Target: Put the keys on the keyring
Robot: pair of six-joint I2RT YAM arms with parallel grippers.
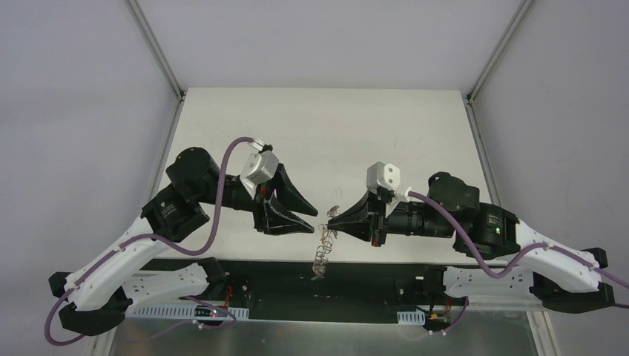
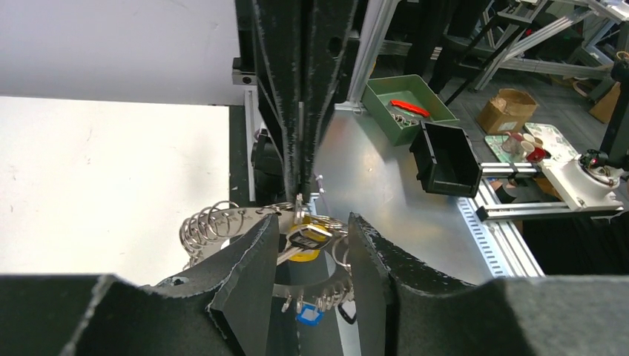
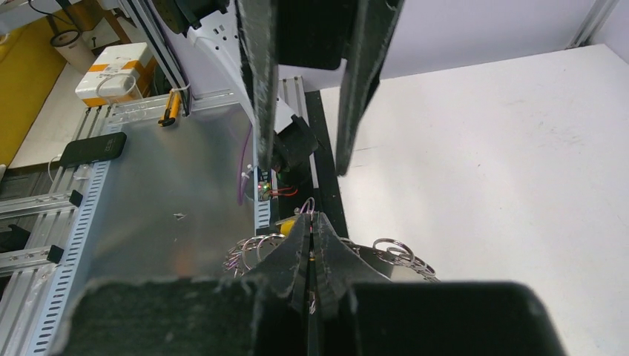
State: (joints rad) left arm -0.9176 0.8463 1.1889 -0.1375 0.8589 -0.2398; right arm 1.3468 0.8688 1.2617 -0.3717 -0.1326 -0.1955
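Note:
My right gripper (image 1: 330, 219) is shut on the keyring (image 1: 323, 248) and holds it in the air between the arms; the ring hangs below its tips. The left wrist view shows the ring's wire loops (image 2: 211, 222) and the right gripper's closed fingers (image 2: 297, 148) coming down onto it. My left gripper (image 2: 313, 222) is open, one finger on each side of the ring. A yellow-headed key (image 2: 305, 256) hangs between those fingers, and a blue-headed key (image 2: 309, 315) dangles lower. The right wrist view shows the right gripper (image 3: 311, 219) pinching the ring (image 3: 393, 248).
The white table (image 1: 319, 133) lies behind the grippers. Below the ring runs a bare metal plate (image 2: 386, 200). Beyond it stand a green bin (image 2: 404, 107) with a red tool and a black box (image 2: 445, 159). A phone (image 3: 93, 148) lies on the frame.

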